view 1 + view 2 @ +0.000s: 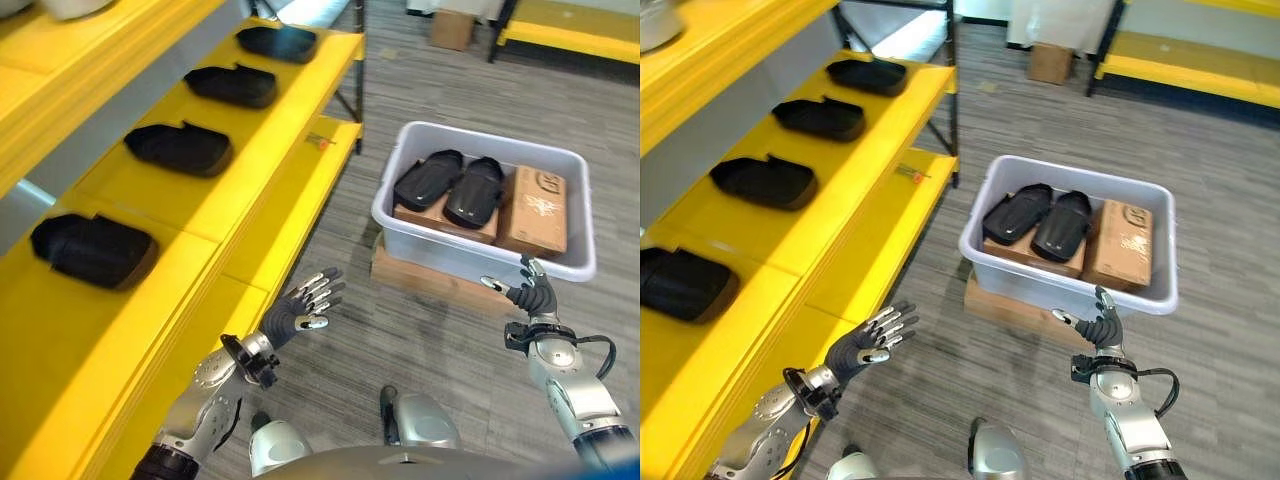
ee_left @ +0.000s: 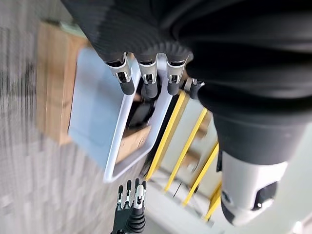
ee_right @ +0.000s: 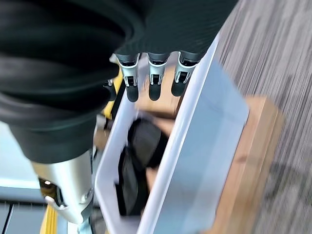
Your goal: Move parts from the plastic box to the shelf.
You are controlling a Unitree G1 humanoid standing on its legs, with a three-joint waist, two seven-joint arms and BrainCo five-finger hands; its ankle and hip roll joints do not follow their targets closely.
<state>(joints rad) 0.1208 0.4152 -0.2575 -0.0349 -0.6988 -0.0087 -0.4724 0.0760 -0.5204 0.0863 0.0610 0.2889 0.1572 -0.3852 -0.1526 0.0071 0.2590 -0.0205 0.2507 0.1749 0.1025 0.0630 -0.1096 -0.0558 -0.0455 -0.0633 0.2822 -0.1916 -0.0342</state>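
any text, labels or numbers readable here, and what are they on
Nothing can be read as text.
Cardboard box in the plastic box: a dark printed emblem and mark on top, too small and blurred to read.
Yellow shelf: a small red mark on its lower ledge, too small to tell what it is.
Black parts in the plastic box and those on the shelf: no visible lettering.
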